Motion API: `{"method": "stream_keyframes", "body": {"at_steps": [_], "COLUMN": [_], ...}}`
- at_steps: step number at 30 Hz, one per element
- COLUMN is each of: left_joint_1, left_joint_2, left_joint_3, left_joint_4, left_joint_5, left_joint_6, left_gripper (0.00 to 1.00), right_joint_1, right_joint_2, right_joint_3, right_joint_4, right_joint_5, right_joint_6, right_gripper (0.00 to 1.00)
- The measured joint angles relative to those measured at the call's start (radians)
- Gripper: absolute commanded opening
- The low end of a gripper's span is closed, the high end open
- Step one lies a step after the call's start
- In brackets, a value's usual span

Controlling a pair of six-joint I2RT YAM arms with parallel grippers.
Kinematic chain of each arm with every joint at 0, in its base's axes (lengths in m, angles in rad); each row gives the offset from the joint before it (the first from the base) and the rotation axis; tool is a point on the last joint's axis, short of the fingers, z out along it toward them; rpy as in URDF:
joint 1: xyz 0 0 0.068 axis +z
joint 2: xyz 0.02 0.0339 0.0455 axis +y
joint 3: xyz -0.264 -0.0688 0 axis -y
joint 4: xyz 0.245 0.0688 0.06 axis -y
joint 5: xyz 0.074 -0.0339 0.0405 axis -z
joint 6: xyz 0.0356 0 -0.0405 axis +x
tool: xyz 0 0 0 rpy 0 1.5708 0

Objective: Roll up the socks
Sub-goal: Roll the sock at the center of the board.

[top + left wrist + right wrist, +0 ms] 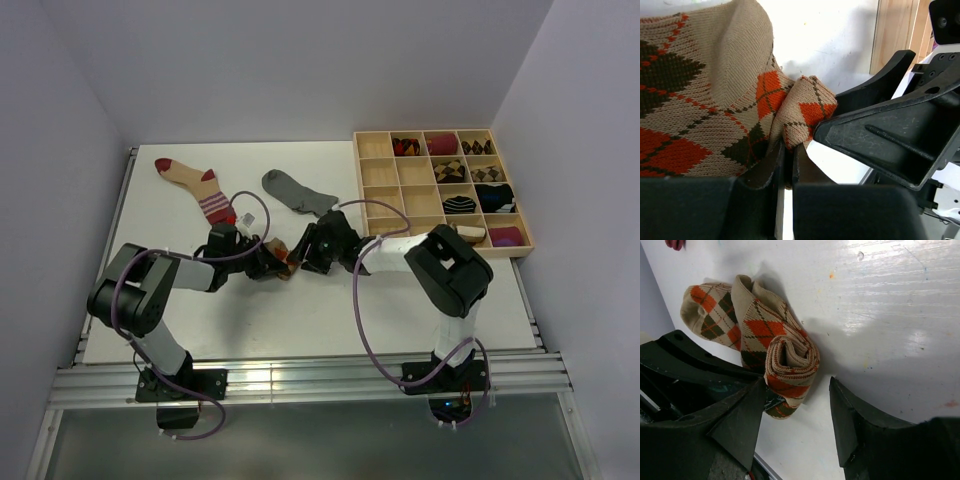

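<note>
The argyle sock [789,357] is found at the centre of the top view, between the two grippers, with one end already wound into a tight coil. Its loose part is pinched by the left gripper [786,156], whose jaws are closed flat on the fabric at the bottom of the left wrist view. This is judged to be an anchor, so that the sock is held taut and cannot slide on the table [300,320] while it is rolled.

The right gripper [799,420] is held with jaws apart, straddling the coil in the lower middle of its wrist view. One finger appears to lie against the roll and the other is clear of it, so nothing is gripped there yet. A closing on the coil is judged to be prepared, so the roll can be turned further.

The grey sock [298,193] and the beige sock [195,185] are left flat in the upper left of the top view, not yet rolled.
</note>
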Motion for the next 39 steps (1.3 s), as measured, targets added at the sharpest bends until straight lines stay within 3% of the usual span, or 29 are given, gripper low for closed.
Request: {"method": "stream_keyframes", "body": {"at_steps": [6,11,19,21,25,28,32,39], "left_joint_1": [0.011,0.029,0.04,0.04,0.038,0.035,0.01,-0.155], "left_joint_2": [0.016,0.034,0.05,0.048,0.02,-0.029,-0.105,-0.292], "left_joint_3": [0.005,0.003,-0.005,-0.006,-0.012,-0.023,-0.03,-0.03], "left_joint_4": [0.003,0.023,0.056,0.055,0.033,0.004,-0.086,-0.246], "left_joint_5": [0.021,0.052,0.074,0.072,0.042,0.002,-0.095,-0.391], "left_joint_6": [-0.03,-0.057,-0.079,-0.076,-0.054,-0.028,0.027,0.169], "left_gripper": [0.01,0.01,0.05,0.1,0.36,0.47,0.51,0.53], "right_joint_1": [0.002,0.002,0.002,0.002,0.002,0.006,0.008,0.015], "right_joint_2": [0.021,0.053,0.066,0.066,0.066,0.066,0.064,0.064], "right_joint_3": [0.001,0.023,0.043,0.048,0.064,0.079,0.093,0.143], "right_joint_4": [0.035,0.053,0.04,0.029,-0.002,-0.032,-0.068,-0.17], "right_joint_5": [-0.007,-0.014,-0.014,-0.013,-0.013,-0.009,-0.003,0.017], "right_joint_6": [0.008,0.007,-0.008,-0.01,-0.015,-0.023,-0.028,-0.039], "right_gripper": [0.56,0.45,0.01,0.0,0.0,0.0,0.0,0.0]}}
